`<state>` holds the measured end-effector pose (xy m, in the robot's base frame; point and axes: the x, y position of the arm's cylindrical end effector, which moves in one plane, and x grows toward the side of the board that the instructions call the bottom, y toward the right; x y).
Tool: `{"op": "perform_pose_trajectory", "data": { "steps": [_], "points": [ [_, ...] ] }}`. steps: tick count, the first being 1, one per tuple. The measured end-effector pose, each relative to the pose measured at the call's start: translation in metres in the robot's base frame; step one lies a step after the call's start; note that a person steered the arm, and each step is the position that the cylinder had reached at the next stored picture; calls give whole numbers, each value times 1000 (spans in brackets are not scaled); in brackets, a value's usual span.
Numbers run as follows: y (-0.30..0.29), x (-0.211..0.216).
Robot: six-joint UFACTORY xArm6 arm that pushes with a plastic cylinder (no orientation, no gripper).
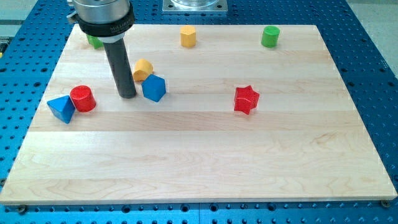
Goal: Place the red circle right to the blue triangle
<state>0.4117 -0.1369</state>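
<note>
rod: dark grey, straight, cyl. | collar: black ring, silver metal above | my tip (127,96): blunt

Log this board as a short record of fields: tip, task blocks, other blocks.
tip: my tip rests on the board, just left of the blue block
red circle: at the view's left, touching the blue triangle's right side
blue triangle: near the board's left edge
yellow blocks: one beside the rod, one at the top
green blocks: one top right, one partly hidden behind the arm
red star: right of centre
</note>
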Motion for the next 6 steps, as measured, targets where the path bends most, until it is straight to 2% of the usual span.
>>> {"op": "perform_pose_trajectory", "data": {
  "steps": [2, 3, 4, 5, 6],
  "points": [
    [-18, -36],
    [-78, -32],
    [-71, 8],
    [-37, 27],
    [-31, 27]
  ]
}}
